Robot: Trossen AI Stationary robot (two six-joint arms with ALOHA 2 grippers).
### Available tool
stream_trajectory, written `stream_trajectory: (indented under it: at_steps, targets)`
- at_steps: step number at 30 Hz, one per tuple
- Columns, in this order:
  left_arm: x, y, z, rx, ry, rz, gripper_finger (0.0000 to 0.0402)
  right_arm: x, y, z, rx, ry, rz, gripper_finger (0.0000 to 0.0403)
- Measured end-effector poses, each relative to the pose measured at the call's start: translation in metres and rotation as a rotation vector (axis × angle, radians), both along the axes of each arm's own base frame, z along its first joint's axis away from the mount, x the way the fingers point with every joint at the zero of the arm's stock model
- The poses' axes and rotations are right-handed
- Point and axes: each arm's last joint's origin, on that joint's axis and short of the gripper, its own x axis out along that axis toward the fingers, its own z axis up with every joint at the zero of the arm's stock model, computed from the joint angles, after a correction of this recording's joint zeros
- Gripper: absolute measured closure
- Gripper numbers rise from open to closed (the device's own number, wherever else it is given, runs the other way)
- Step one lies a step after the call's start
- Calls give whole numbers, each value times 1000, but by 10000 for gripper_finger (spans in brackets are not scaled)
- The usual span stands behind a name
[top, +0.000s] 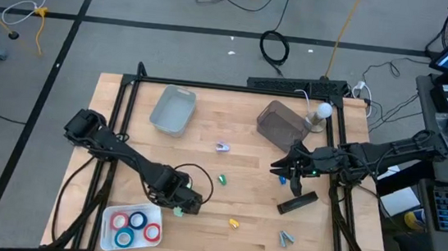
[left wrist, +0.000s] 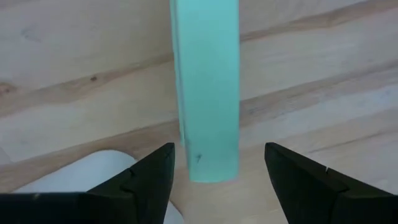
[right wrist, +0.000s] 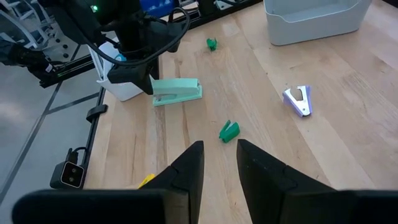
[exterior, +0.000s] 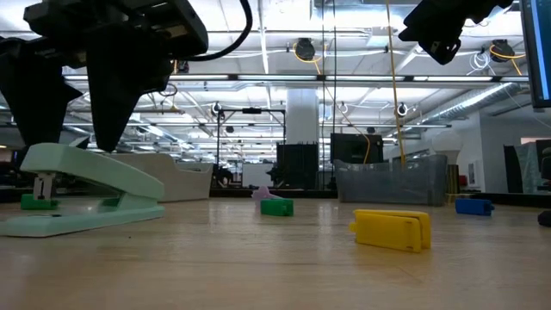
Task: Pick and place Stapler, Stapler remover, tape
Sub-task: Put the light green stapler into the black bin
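A: Where's the mint stapler (left wrist: 207, 87) relative to the left jaws (left wrist: 219, 163)?
B: Lying flat on the surface (top: 232, 130), near the front-left. Its end sits in the gap of the left jaws, which are spread wide and released. Neither finger (left wrist: 146, 180) touches it in the left wrist view.

A: Right side?
B: Right jaws (right wrist: 219, 163) hover over the right half of the surface, fingers close together with a narrow gap, holding nothing I can see.

A: Other task items?
B: Tape rolls (top: 135, 226), red and blue, sit in a white tray (top: 109, 234) at the front-left corner, just beside the stapler. Black stapler (top: 296, 202) lies on the right, under the right arm. Purple-white staple remover (top: 222, 147) near the centre, green one (top: 222, 178) a bit nearer the front, yellow one (top: 233, 223) towards the front edge, silver one (top: 285, 238) front-right.

A: Room to move?
B: Open wood between the mint stapler and the green remover. The tray crowds it on the front-left. Grey bin (top: 173, 109) at back-left and a clear bin (top: 282, 124) at back-right, both well apart from it.

A: Surroundings?
B: Light wood planks in a black frame, grey floor with cables around. The low view shows a big hall with ceiling lights behind.
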Motion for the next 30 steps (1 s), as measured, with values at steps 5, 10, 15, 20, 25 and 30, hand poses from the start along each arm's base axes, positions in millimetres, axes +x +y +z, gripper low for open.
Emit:
stream_trajectory:
  at_steps: [5,10,15,20,25,30]
  targets:
    - [0,0,0,1,0,8,146,0,0,0,0,0,0,314]
    - [1,0,-2,5,5,8,147,0,0,0,0,1,0,314]
    - [4,0,-11,16,28,2,147,0,0,0,0,1,0,314]
    - [8,-3,-24,-21,64,-6,147,0,0,0,0,1,0,314]
    - [9,-5,-28,-56,82,-12,160,0,0,0,0,1,0,314]
    - [11,-6,-27,-70,65,-14,229,0,0,0,0,1,0,314]
